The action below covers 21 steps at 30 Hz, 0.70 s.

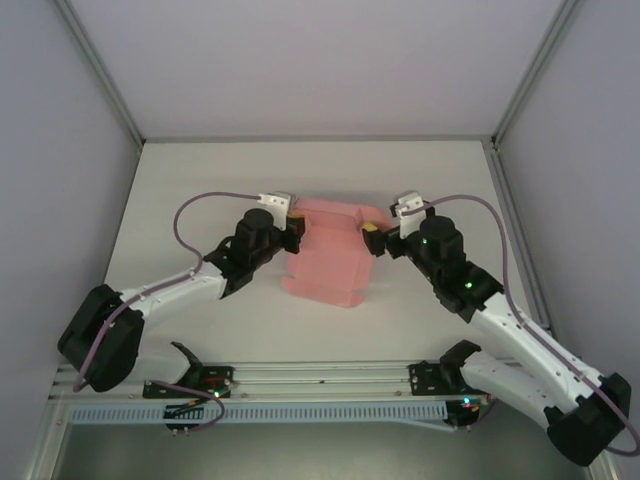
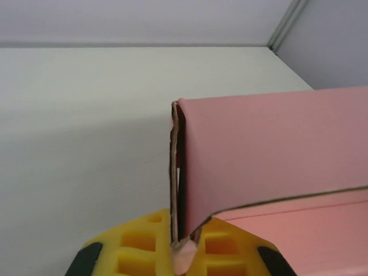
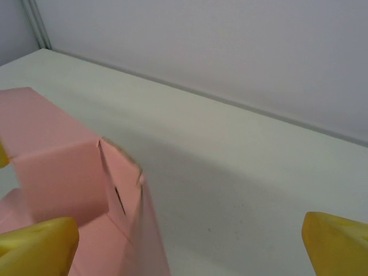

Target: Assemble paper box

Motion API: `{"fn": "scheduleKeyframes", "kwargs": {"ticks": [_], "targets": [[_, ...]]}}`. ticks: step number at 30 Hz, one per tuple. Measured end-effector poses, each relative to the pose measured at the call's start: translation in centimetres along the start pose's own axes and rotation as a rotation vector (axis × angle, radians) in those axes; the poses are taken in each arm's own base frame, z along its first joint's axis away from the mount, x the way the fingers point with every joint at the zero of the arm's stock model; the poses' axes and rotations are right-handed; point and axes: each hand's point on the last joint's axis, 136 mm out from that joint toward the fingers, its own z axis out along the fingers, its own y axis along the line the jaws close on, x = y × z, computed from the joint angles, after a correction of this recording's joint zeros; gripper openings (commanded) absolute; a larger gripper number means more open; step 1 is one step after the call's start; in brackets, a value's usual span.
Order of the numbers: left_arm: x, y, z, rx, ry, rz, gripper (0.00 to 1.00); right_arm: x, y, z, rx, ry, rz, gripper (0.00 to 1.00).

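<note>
**Jaws.** The left gripper (image 2: 181, 248) is pinched shut on the end edge of a raised, doubled-over wall of the paper box (image 2: 270, 149). That wall stands upright between the yellow pads (image 2: 138, 248) and runs away to one side of them. The right gripper (image 3: 190, 244) has its jaws spread wide and holds nothing. A raised corner of the box sits just inside one pad, and the other pad is well apart from it, over bare surface.

**Box.** From above, I see the box lying between the two grippers, one at each far corner.

**Progress.** I judge the assembly partly done. The far wall and its corner flaps are up, while the near part of the sheet looks flat, its edge tabs unfolded. The remaining walls have yet to be raised and the tabs tucked in. I cannot tell whether the pinched fold is locked.

**Surface and room.** The table (image 1: 200, 180) is matte off-white and bare around the box. Plain pale grey walls (image 1: 60, 120) enclose it on three sides, and a metal rail (image 1: 320, 372) runs along the near edge.
</note>
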Motion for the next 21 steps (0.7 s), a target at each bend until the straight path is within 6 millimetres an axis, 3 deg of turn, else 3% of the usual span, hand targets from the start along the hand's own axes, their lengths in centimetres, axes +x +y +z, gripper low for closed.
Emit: {"fn": "scheduleKeyframes", "kwargs": {"ticks": [5, 11, 16, 21], "targets": [[0.1, 0.9, 0.4, -0.037, 0.015, -0.033, 0.00, 3.2, -1.2, -0.7, 0.063, 0.123, 0.026, 1.00], [-0.2, 0.8, 0.5, -0.037, 0.016, -0.039, 0.00, 5.5, -2.5, -0.6, 0.118, 0.196, 0.051, 1.00], [-0.2, 0.8, 0.5, -0.038, 0.018, -0.039, 0.00, 7.2, -4.0, 0.4, 0.162, 0.257, 0.076, 1.00], [-0.1, 0.8, 0.5, -0.040, 0.020, -0.039, 0.00, 7.8, -3.5, 2.0, 0.129, 0.264, 0.082, 1.00]]}}
